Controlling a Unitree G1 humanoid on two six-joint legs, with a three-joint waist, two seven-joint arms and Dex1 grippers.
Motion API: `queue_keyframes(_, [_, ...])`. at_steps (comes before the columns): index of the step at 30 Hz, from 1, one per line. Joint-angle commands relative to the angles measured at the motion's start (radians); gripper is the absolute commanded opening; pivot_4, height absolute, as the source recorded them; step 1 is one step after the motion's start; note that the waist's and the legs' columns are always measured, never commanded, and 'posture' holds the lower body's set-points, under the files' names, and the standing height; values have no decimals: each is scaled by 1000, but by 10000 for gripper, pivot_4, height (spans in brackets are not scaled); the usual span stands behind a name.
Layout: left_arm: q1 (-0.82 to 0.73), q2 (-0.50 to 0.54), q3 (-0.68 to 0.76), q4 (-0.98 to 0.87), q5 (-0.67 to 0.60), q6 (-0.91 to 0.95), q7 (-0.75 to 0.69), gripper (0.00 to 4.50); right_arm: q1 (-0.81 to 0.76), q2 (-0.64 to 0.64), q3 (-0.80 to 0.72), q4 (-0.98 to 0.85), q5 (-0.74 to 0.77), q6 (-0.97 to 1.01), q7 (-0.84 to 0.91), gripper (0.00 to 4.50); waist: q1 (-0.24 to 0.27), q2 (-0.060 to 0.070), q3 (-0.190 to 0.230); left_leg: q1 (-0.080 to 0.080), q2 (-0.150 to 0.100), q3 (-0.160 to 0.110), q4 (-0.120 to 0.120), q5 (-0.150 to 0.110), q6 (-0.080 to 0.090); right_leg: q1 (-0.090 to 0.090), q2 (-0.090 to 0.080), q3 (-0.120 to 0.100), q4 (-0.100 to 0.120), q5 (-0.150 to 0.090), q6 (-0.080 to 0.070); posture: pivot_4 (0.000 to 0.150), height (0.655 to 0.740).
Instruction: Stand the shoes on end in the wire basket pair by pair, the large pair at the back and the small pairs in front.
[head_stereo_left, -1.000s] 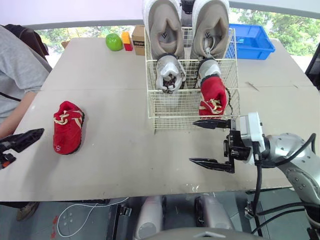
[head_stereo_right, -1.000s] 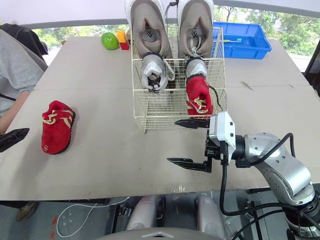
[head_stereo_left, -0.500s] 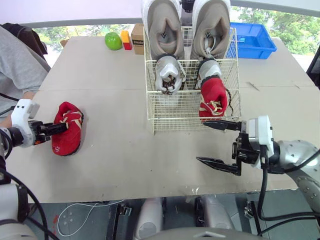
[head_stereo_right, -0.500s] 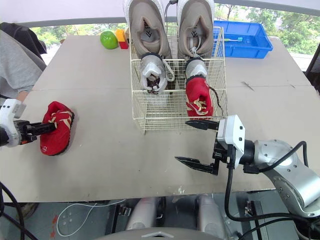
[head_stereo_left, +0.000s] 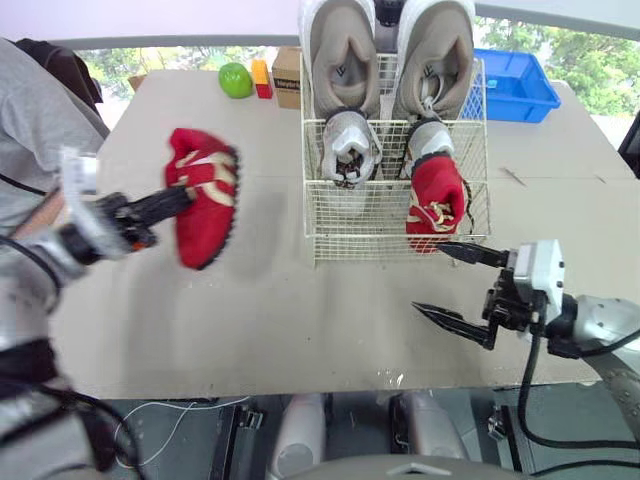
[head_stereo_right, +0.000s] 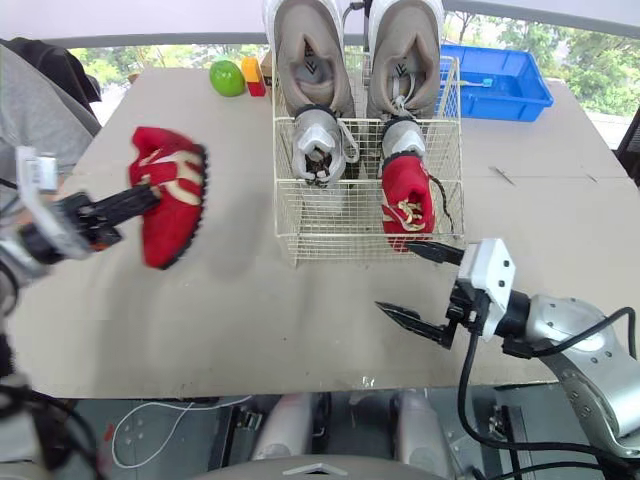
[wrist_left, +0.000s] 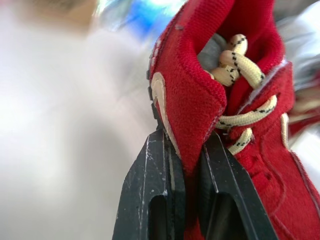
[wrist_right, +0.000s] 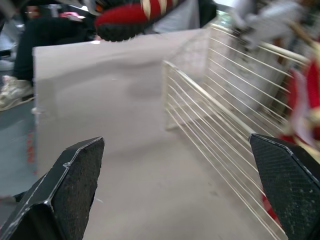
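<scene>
left of the wire basket, red shoe aloft in tight left claw, long axis front-to-back, toe nearward

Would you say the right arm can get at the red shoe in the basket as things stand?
Probably not head-on: the open right gripper is near the red shoe, but the front wires of the basket stand between them. From above the way looks free.
</scene>
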Motion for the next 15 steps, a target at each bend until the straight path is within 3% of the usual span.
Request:
queue_keyframes(1, [-32,-157,-59,-328,-6,-141,250,438,17,-22,-82,-32,49,-2,6,45000,-2,0,0,1,0,0,0,0,0,1,2,0,1,0,0,1500,7400])
queue_keyframes(3, [-23,-232,-148,-402,102,-254,309,438,23,-29,-92,-42,54,2,2,45000,-2,1,-1,4,-1,1,0,0,0,2,7,1,2,0,0,1500,7400])
queue_keyframes(8, [0,-355,-367,-391,394,-610,357,438,46,-44,-158,-84,121,37,-34,45000,-2,4,-2,6,-2,2,0,0,0,2,14,4,3,1,-1,1500,7400])
queue_keyframes(12, [54,-437,-536,-191,728,-1124,382,438,83,-65,-207,-107,146,46,-36,45000,6,5,-3,4,-4,4,0,0,0,3,14,4,0,0,-1,1500,7400])
queue_keyframes(15, [72,-477,-599,-59,806,-1344,389,438,90,-70,-214,-114,160,53,-45,45000,6,5,-3,3,-4,5,0,0,0,3,14,5,-1,0,-1,1500,7400])
